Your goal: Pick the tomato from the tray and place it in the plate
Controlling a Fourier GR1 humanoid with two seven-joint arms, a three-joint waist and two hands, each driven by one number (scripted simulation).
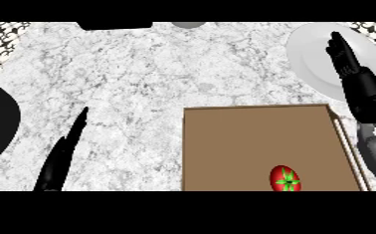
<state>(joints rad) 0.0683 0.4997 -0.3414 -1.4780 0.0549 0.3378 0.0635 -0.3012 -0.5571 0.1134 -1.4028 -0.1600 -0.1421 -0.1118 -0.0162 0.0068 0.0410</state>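
Observation:
A red tomato with a green stem star lies on the brown tray, near the tray's front edge at the lower right. A white plate sits at the far right, beyond the tray. My right hand is over the plate's right part, fingers straight and pointing away, holding nothing. My left hand shows edge-on at the lower left above the marble counter, fingers straight, well left of the tray.
A dark round object pokes in at the left edge. A black item and a grey round one lie at the counter's far edge. Bare marble spreads between the left hand and the tray.

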